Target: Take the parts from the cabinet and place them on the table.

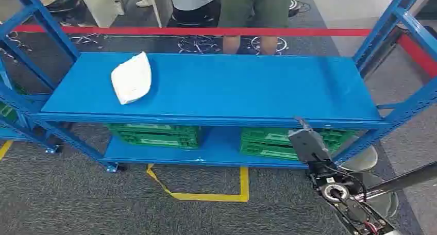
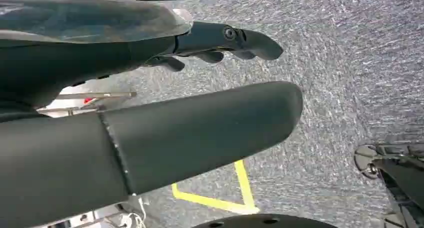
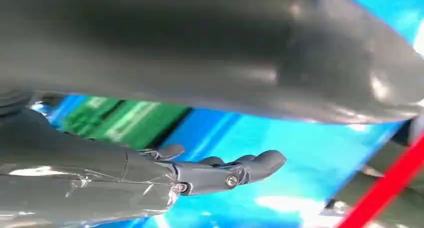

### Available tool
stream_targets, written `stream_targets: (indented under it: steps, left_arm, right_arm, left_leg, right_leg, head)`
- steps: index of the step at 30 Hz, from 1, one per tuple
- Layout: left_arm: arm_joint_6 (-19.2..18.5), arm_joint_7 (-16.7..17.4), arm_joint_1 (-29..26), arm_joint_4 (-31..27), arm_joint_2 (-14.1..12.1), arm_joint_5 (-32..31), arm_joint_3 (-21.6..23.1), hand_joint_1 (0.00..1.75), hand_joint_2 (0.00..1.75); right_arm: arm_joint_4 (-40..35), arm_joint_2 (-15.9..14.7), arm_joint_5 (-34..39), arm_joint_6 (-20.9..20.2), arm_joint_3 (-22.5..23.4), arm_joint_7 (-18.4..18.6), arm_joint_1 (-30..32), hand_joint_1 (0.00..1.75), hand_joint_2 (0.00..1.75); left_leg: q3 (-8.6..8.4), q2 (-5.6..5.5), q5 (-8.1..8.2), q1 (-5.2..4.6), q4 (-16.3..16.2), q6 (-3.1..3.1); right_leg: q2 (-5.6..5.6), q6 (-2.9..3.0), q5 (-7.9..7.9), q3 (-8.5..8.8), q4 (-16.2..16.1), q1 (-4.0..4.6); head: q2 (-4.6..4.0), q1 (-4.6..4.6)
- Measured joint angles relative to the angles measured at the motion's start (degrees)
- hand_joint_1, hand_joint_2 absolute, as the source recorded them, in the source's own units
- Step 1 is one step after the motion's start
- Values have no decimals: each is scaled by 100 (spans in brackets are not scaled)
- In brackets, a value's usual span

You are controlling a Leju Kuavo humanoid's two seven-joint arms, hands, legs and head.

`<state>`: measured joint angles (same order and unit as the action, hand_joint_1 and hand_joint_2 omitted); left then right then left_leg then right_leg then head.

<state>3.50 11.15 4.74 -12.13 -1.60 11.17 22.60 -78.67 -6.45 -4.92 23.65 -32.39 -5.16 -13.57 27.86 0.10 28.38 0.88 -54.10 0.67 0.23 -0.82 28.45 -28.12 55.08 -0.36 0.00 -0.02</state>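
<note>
White bag point(image 1: 132, 78) lying on blue shelf point(image 1: 247, 85), green crates point(image 1: 154, 134) below, right hand point(image 3: 220, 170) empty with fingers apart near shelf, left hand point(image 2: 220, 40) empty, fingers apart, over carpet point(image 2: 350, 63)

right arm point(image 1: 330, 178): lower right of the head frame; grey boxy cover, black wrist ring, thin black cables, small red wires.
left hand point(image 2: 150, 103): thick matt grey thumb, dark fingers, one silver screw.
right hand point(image 3: 200, 173): glossy grey cover, dark fingers, a screw.

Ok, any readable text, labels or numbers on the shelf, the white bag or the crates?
None can be read.
White bag: no print visible.
Green crates: pale patches in the right wrist view, too blurred to read.
Blue shelf: no label visible.
</note>
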Motion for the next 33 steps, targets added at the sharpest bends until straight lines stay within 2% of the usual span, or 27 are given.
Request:
stream_targets:
  steps: [12, 21, 22, 24, 25, 26, 27, 29, 30, 31, 32, 33]
  left_arm:
    - [0, 2, 1, 0, 0, 61, 15, 0, 0]
    - [2, 0, -6, 0, 0, 118, 33, 0, 0]
    - [2, 0, -5, 0, -8, 116, 50, 0, 0]
    - [2, -2, -4, 0, -24, 116, 76, 0, 0]
    - [2, -4, 4, -2, -20, 116, 87, 0, 0]
    - [2, -11, -3, -2, -15, 116, 96, 0, 0]
    - [2, -11, -12, 0, -18, 116, 98, 0, 0]
    - [2, -11, -22, 0, -26, 116, 101, 0, 0]
    - [2, -11, -22, 0, -26, 116, 101, 0, 0]
    - [2, -11, -24, 0, -26, 116, 101, 0, 0]
    - [2, -11, -34, 0, -22, 116, 103, 0, 0]
    - [2, -11, -42, 0, -22, 116, 105, 0, 0]
  right_arm:
    - [-452, 2, 772, -87, -116, -474, -140, 0, 0]
    - [-544, 2, 830, -144, -160, -627, -138, 0, 0]
    - [-555, 2, 830, -144, -166, -636, -139, 0, 0]
    - [-596, 2, 828, -153, -179, -645, -140, 0, 0]
    - [-629, 2, 824, -164, -181, -647, -140, 0, 0]
    - [-633, 2, 822, -166, -181, -651, -144, 0, 0]
    - [-634, 2, 822, -166, -181, -651, -159, 0, 0]
    - [-634, 2, 822, -170, -186, -649, -131, 0, 0]
    - [-634, 2, 822, -184, -201, -651, -106, 0, 0]
    - [-634, 2, 822, -188, -201, -649, -86, 0, 0]
    - [-634, 2, 822, -188, -199, -649, -84, 0, 0]
    - [-634, 2, 822, -188, -199, -649, -87, 0, 0]
  left_leg:
    - [1, -1, 0, 0, 0, 0]
    - [1, -1, 0, 0, 0, 0]
    - [7, 0, 15, -25, -45, -19]
    - [7, 0, -18, -40, 17, -72]
    - [-70, 2, -101, 37, 197, -130]
    - [-125, 18, -132, 31, 277, -139]
    - [-151, 24, -143, 45, 308, -156]
    - [-163, 23, -134, 50, 309, -156]
    - [-170, 9, -125, 54, 305, -146]
    - [-187, -19, -106, 69, 300, -117]
    - [-223, -54, -74, 96, 290, -70]
    - [-265, -90, -30, 133, 263, -17]
  right_leg:
    - [0, 0, 0, -1, 0, 0]
    - [0, 0, 0, -1, 0, 0]
    - [-4, -21, -21, 2, -38, -37]
    - [-15, -67, -52, 8, -81, -54]
    - [-16, -77, -23, 13, -85, -25]
    - [-20, -79, 40, -60, 22, -33]
    - [-17, -77, 225, -205, 350, -34]
    - [-17, -117, 605, -717, 1366, -72]
    - [-17, -143, 680, -939, 1742, -100]
    - [-18, -169, 591, -1028, 1814, -129]
    - [-18, -204, 347, -967, 1583, -163]
    - [-18, -239, 36, -800, 1159, -196]
  head:
    - [0, 2]
    - [0, 2]
    - [0, 2]
    - [0, -39]
    - [0, -46]
    - [0, -7]
    - [0, 43]
    - [0, 118]
    - [0, 120]
    - [0, 129]
    - [0, 153]
    - [0, 171]
